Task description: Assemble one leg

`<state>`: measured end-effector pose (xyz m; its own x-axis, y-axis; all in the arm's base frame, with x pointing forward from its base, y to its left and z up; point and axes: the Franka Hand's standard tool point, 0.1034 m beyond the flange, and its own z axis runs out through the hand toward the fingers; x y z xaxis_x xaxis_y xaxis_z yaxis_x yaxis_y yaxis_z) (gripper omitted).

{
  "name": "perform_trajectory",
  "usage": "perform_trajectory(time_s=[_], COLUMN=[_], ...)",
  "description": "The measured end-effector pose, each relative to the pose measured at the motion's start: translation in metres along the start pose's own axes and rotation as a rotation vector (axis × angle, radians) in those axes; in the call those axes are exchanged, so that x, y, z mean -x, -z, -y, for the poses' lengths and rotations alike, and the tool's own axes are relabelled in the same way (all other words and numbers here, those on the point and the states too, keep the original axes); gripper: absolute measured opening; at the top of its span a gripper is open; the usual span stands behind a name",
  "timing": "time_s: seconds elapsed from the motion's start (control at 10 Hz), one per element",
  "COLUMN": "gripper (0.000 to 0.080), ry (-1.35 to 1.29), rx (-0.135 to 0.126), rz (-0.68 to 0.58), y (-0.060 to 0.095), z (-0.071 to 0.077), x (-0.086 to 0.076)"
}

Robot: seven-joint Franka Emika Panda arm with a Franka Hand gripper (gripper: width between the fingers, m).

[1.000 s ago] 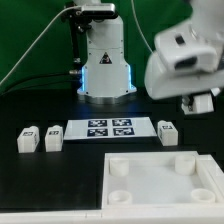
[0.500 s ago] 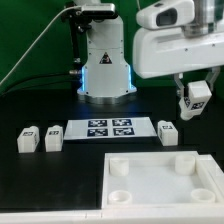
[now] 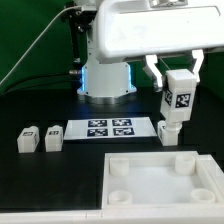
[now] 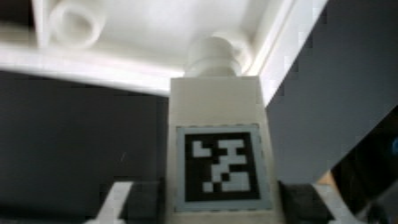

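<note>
1. The tool [image 3: 178, 82] is closed on one leg [image 3: 181, 100], a finger on either flank; the leg hangs clear of the bench [image 3: 35, 108], toward the exterior view's right, with its tag face turned to that camera.
2. The leg's long axis stands close to vertical; in the wrist view the leg [image 4: 222, 130] runs straight out from between the fingers [image 4: 121, 200], its narrow stud end [image 4: 214, 52] pointing away from the tool.
3. The deciding relation: the white tray-like part [image 3: 150, 185] lies lower than the held leg and nearer the exterior camera; its corner socket [image 3: 183, 163] on the exterior view's right sits almost straight under the leg in that picture, though depth cannot be read from it alone.
4. In the wrist view the stud shows against the tray-like part near its edge, overlapping a round socket; another socket lies well off the stud's line; which corner that is I cannot tell.
5. A loose leg [image 3: 168, 128] stands on the bench just below the held one, beside the marker board [image 3: 110, 128]; two more loose legs [image 3: 28, 139] sit at the board's other end.
6. As a judgement: the move calls for a short shift toward the socket with the axis kept upright, then a straight descent; the loose leg beneath is the thing to clear.
</note>
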<state>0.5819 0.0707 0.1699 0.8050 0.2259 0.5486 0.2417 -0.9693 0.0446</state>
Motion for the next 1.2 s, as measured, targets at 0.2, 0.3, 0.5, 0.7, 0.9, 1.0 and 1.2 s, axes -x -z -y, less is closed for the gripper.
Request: perform_trajectory(time_s=[0.2, 0.3, 0.5, 0.7, 0.9, 1.0, 1.2], gripper=[0.0292, 0.0292, 0.0292, 0.0292, 0.0292, 0.0292, 0.0292], ry=[-0.001, 0.0, -0.001, -0.01, -0.021, -0.022, -0.026], rx=[0.007, 0.008, -0.023, -0.04, -0.056, -0.059, -0.055], rz=[-0.016, -0.02, 0.007, -0.006, -0.017, -0.017, -0.019], y=[-0.006, -0.005, -0.021, -0.042, -0.058, -0.066, -0.074], z=[-0.001, -0.001, 0.01, 0.014, 0.028, 0.03, 0.029], x=[0.01, 0.006, 0.0, -0.017, -0.02, -0.018, -0.011])
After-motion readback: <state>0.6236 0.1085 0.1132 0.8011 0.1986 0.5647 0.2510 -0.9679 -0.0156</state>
